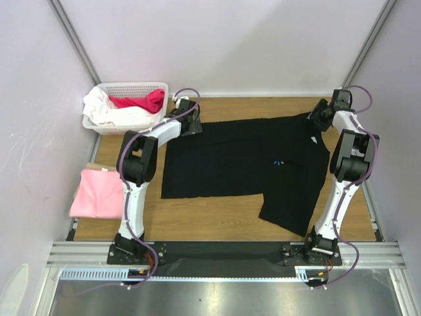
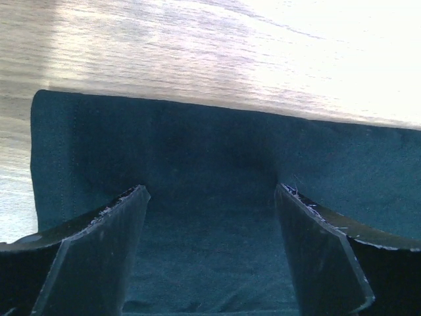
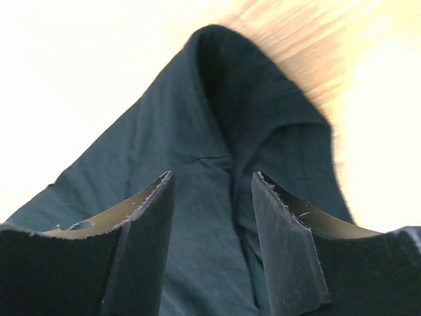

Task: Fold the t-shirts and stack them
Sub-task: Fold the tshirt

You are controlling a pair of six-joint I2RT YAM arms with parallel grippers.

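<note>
Logged light pink cloth t-shirt (image 1: 99,194) folded aside, large black cloth t-shirt (image 1: 237,164) spread flat, unfolded. Saw left end effector (image 2: 212,189) wide open, empty; right end effector (image 3: 212,175) half-closed astride cloth, hold unclear.

Top view: even, diffuse light; sharp throughout; shadows faint. Left wrist view: table (image 2: 263,39) overexposed to white at upper right; shirt (image 2: 210,164) dim, weave slightly soft. Right wrist view: table almost wholly blown out, wood grain smeared by blur; shirt dark, low in contrast, folds clearly readable.
</note>
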